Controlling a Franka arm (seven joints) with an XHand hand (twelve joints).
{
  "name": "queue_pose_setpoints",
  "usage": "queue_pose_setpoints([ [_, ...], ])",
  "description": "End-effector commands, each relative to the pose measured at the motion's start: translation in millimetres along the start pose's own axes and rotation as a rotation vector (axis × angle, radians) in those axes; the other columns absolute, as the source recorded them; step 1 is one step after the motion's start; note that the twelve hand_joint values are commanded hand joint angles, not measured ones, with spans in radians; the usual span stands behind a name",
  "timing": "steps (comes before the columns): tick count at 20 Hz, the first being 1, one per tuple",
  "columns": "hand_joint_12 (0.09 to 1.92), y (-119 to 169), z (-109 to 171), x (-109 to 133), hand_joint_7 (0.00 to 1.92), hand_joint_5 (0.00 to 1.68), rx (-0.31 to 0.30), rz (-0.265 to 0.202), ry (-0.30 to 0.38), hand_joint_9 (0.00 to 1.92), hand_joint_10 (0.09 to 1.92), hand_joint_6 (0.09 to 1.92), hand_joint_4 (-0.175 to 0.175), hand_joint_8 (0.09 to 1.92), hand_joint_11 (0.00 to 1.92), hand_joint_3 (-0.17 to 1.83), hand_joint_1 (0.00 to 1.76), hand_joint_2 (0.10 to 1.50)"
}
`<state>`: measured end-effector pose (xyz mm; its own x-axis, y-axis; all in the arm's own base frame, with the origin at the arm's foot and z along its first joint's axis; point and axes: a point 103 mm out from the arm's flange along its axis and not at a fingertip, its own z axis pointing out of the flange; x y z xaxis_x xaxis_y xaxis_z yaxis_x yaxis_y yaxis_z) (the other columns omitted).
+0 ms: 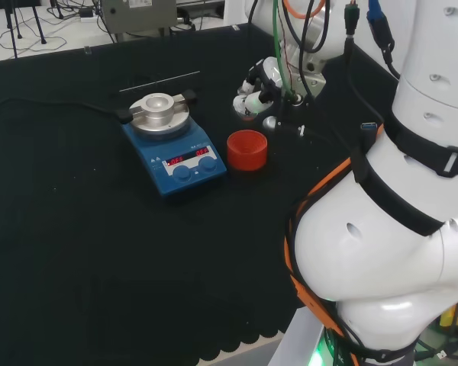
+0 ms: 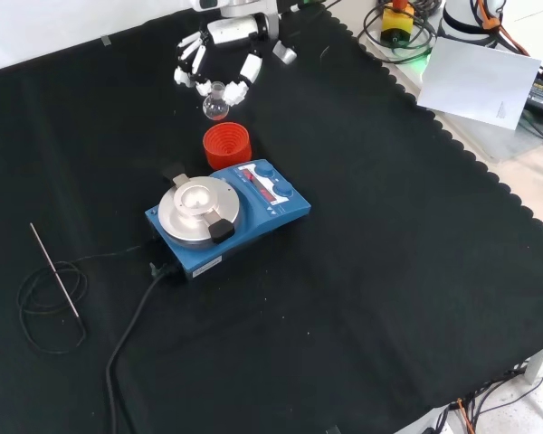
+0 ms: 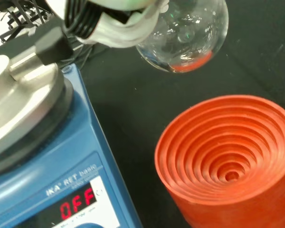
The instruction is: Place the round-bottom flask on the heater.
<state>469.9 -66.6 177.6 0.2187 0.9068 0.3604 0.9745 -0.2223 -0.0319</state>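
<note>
A clear round-bottom flask (image 2: 216, 105) (image 3: 185, 38) hangs in the air with my hand (image 2: 219, 56) (image 1: 256, 90) shut on its neck; the fingers (image 3: 109, 23) curl round it in the wrist view. The bulb is lifted off the red ribbed stand (image 2: 227, 145) (image 1: 247, 149) (image 3: 230, 161), which sits bare just below and beside it. The blue heater (image 2: 228, 215) (image 1: 174, 149) (image 3: 42, 156) stands right next to the stand. Its round metal top plate (image 2: 197, 206) (image 1: 161, 111) carries nothing, and its display is lit red.
In the front view a black power cord (image 2: 136, 325) runs from the heater toward the near edge. A thin metal rod (image 2: 54, 271) lies on a cable coil at the left. A white sheet (image 2: 480, 77) lies off the cloth at the top right.
</note>
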Motion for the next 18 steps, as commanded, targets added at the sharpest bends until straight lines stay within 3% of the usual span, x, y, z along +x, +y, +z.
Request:
queue_pose_setpoints([
  [1,1.31,-9,-11,14,0.48,1.08,-0.002,-0.01,0.004,0.71,0.53,1.01,0.175,0.55,0.24,0.65,1.06,0.75],
  [6,1.31,-5,-14,36,0.49,1.08,0.023,-0.03,0.015,0.71,0.53,1.01,0.175,0.55,0.24,0.66,1.06,0.75],
  [18,1.31,34,-11,117,0.49,1.08,0.063,-0.139,0.033,0.71,0.53,1.0,0.175,0.55,0.24,0.67,1.07,0.74],
])
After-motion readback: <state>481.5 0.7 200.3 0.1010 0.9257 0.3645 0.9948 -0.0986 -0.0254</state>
